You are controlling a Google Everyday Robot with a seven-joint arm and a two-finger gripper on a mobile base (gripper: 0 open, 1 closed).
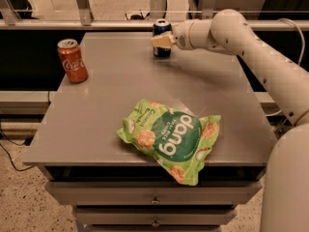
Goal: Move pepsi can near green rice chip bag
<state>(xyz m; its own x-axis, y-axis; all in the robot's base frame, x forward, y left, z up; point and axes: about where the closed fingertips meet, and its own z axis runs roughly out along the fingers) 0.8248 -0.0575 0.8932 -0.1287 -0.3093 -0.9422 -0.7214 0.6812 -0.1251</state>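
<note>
Gripper (161, 40): at the far edge of the table (108, 98), right of centre, reaching in from the right at can height. Its pale tip lies across the front of the pepsi can (161, 26), over the can's middle. From this angle I cannot tell whether the gripper is clamped on the can or only set against it.

Pepsi can: upright. Silver top and a band of dark blue show above the gripper, more blue below it. Base looks to be on the tabletop, though the far edge is dim, so that is uncertain.

Arm (251, 50): cream-coloured, running from the gripper back to the right and down along the table's right side, where it passes out of view at the lower right.

Green rice chip bag (170, 139): lying flat near the front edge, right of centre, crinkled, its lettering upside down from where I stand. Lower corner overhangs the front lip. Well apart from the pepsi can, with bare grey tabletop between them.

Coca-Cola can (72, 61): upright at the left side of the table, toward the back, apart from everything else.

Below the tabletop: grey drawers (154, 198) with small pulls.
</note>
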